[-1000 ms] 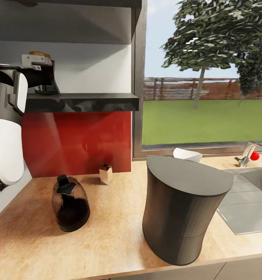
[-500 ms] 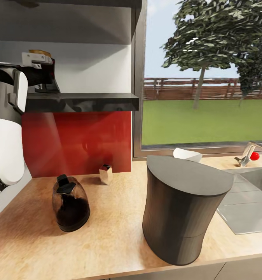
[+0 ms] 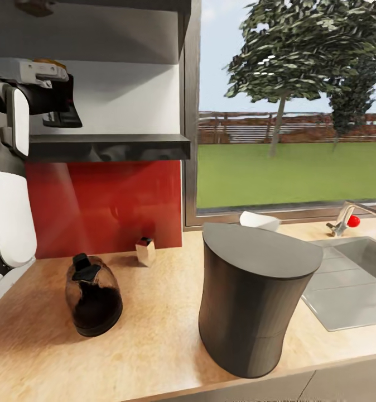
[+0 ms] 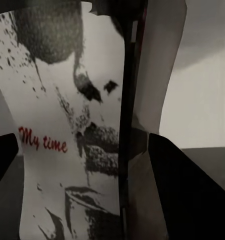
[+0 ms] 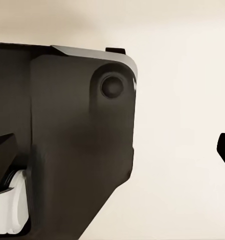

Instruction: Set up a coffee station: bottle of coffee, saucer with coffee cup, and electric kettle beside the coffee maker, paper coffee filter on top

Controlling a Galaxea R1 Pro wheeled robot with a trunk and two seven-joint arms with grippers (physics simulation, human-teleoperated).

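My left gripper (image 3: 57,106) is up at the kitchen shelf (image 3: 110,146), shut on the bottle of coffee, whose orange cap (image 3: 48,62) shows above the fingers. The left wrist view has the white "My time" label (image 4: 67,140) close between both dark fingers (image 4: 187,195). The bottle hangs slightly above the shelf slab. On the countertop (image 3: 154,335) stand the coffee maker (image 3: 255,296) and, to its left, the electric kettle (image 3: 93,296). A small pale wedge, the paper coffee filter (image 3: 145,250), sits by the red backsplash. My right gripper (image 5: 112,150) is open, its fingertips far apart.
A white rounded dish (image 3: 259,220), cup or saucer I cannot tell, peeks out behind the coffee maker. The steel sink (image 3: 350,279) and tap (image 3: 341,220) lie at the right. An upper cabinet slab (image 3: 99,5) hangs close above the shelf.
The head camera has shifted, sliding the whole scene left. Against the shelf, my left gripper and the bottle have risen a little off the slab.
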